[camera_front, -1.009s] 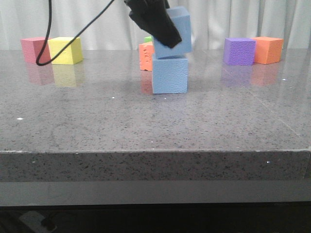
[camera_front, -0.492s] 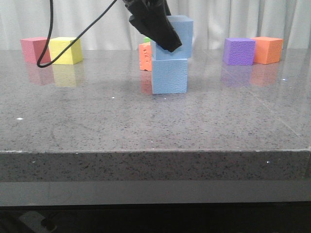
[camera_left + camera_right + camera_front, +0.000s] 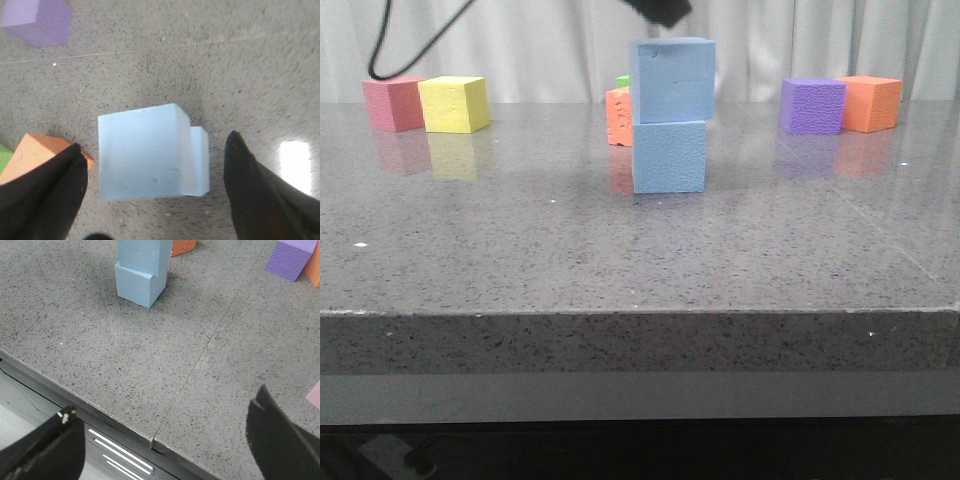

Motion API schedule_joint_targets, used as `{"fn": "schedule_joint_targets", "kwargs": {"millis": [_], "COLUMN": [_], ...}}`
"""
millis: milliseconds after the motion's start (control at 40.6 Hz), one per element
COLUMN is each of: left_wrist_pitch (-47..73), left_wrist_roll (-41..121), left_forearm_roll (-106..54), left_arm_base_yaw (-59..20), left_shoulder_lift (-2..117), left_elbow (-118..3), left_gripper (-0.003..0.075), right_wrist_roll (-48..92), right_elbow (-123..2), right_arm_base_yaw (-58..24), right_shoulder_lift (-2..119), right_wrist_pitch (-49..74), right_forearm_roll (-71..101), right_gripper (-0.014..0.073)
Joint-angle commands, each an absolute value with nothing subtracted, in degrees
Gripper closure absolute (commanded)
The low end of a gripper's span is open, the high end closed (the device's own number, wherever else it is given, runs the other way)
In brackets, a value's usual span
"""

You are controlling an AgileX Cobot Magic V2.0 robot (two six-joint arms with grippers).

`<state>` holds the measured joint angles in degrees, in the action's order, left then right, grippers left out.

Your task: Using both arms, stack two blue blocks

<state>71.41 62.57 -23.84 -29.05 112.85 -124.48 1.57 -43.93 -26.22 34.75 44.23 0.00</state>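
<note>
One blue block (image 3: 673, 80) sits on the other blue block (image 3: 669, 156), a bit off to one side. The left gripper (image 3: 155, 192) hangs above, fingers wide apart. The right gripper (image 3: 165, 447) is open over the table (image 3: 620, 260) edge.

- The upper blue block (image 3: 672, 79) sits on the lower blue block (image 3: 669, 155), overhanging it slightly, near the middle of the grey speckled desk (image 3: 620, 260).
- The left gripper (image 3: 658, 9) shows only as a dark tip at the top edge, above the stack and apart from it; its jaws cannot be made out.
- Just behind the stack, to its left, stands an orange cube (image 3: 619, 115) with a green one (image 3: 623, 81) behind it.
- A pink cube (image 3: 391, 103) and a yellow cube (image 3: 454, 104) stand side by side near the far left corner.
- A purple cube (image 3: 812, 105) and another orange cube (image 3: 872, 102) stand near the far right corner.
- A black cable (image 3: 405, 42) hangs at the upper left.
</note>
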Motion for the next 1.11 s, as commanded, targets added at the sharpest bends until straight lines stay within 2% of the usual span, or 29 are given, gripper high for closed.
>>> {"fn": "schedule_joint_targets", "kwargs": {"millis": [0,369,566,886,1083], "left_wrist_pitch": [69.57,66.26,61.46,65.93,56.06], "left_wrist_roll": [52.84,37.01,35.55,16.08,9.28], "left_forearm_roll": [-26.46,-22.68,-23.37,-20.61,-16.46], "left_arm_base_yaw": [-29.32,-29.32,-29.32,-29.32,-29.32], "left_shoulder_lift": [105.57,86.43,75.75,60.03,49.98], "left_elbow": [-124.24,-107.58,-101.41,-86.86,-71.01], "left_gripper": [0.0174,0.0174,0.0174,0.0174,0.0174], "right_wrist_roll": [1.98,1.98,1.98,1.98,1.98], "right_elbow": [-45.33,-45.33,-45.33,-45.21,-45.21], "right_arm_base_yaw": [-25.83,-25.83,-25.83,-25.83,-25.83], "right_shoulder_lift": [34.75,34.75,34.75,34.75,34.75], "right_wrist_pitch": [40.27,40.20,40.12,40.90,40.67], "right_forearm_roll": [0.00,0.00,0.00,0.00,-0.60], "right_gripper": [-0.0062,-0.0062,-0.0062,-0.0062,-0.0062]}}
